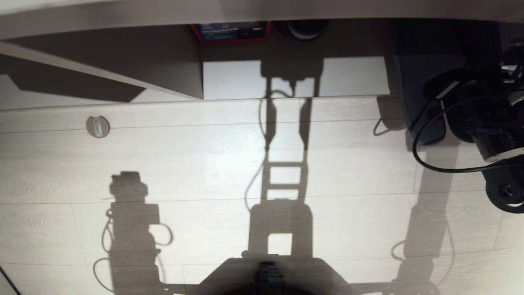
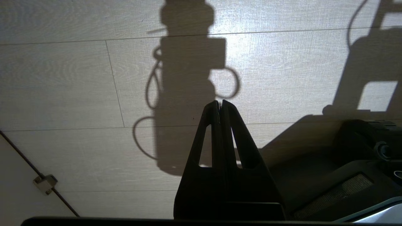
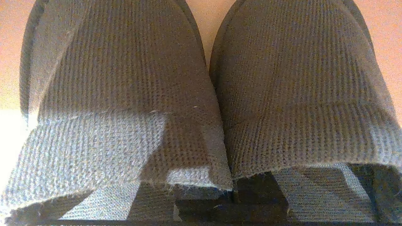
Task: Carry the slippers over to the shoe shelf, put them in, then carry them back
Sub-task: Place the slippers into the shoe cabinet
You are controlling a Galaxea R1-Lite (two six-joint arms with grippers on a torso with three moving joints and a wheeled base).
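We see the slippers (image 3: 201,94) very close in the right wrist view. They lie side by side, toes pointing away from the camera, touching along their inner edges. The right end effector (image 3: 232,191) is pinched tight on the back edges of both slippers, right where the two meet, so it holds the pair together. In the head view the right arm (image 1: 487,135) is at the far right side, close to a dark bin (image 1: 421,102).

The left end effector (image 2: 220,106) is squeezed shut with nothing in it. It hangs over the pale wood floor (image 2: 78,94) and does no work.

Ahead of us, under a pale board, we see dark openings (image 1: 123,61) with a slanted panel. We think this may be the shoe shelf, but we cannot be sure.

We think the step in hand is carrying the pair. To do it well, we should keep the pinch firm, because the soft cloth could slip out. We should move slowly and keep the slippers level so one does not droop or fall.
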